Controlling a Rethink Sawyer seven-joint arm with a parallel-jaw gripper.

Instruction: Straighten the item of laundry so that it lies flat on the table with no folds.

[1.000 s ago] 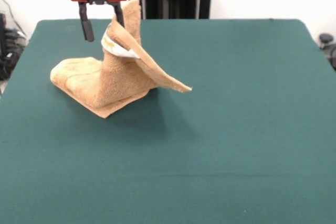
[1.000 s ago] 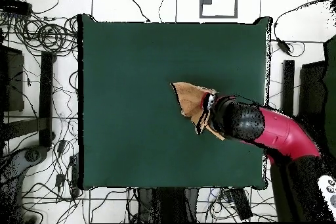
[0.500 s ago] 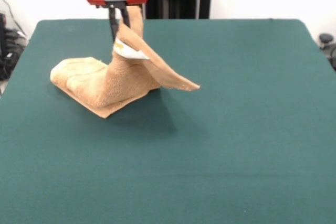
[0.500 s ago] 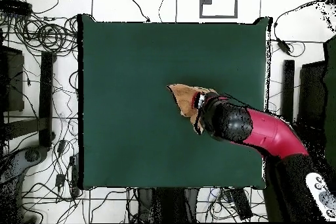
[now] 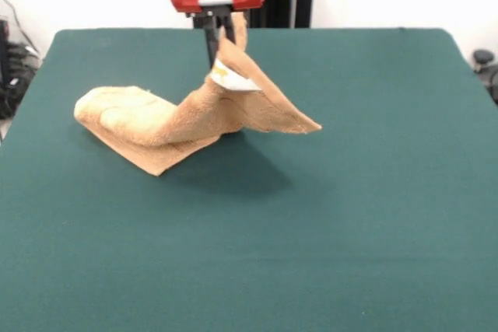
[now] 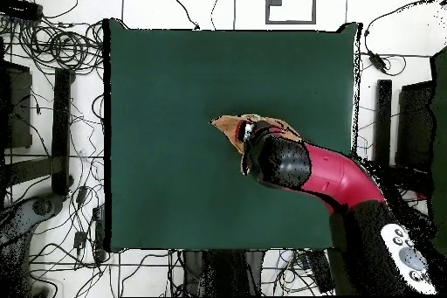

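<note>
Large dark green felt-covered table (image 5: pixel 366 215). Red and black arm's gripper (image 5: pixel 220 36) clenched on a raised fold of the orange-tan terry-cloth towel (image 5: pixel 148 126), whose bulk lies crumpled at 10 o'clock of table centre. Small white care tag (image 5: pixel 233 79) shows just under the grip.

Arm raised over the table, gripper clamped.
The gripper (image 5: pixel 220 35) hangs below its red housing with its dark fingers (image 5: pixel 210 40) pressed together on raised cloth; overhead, the red-and-black arm (image 6: pixel 336 181) reaches in diagonally.
</note>
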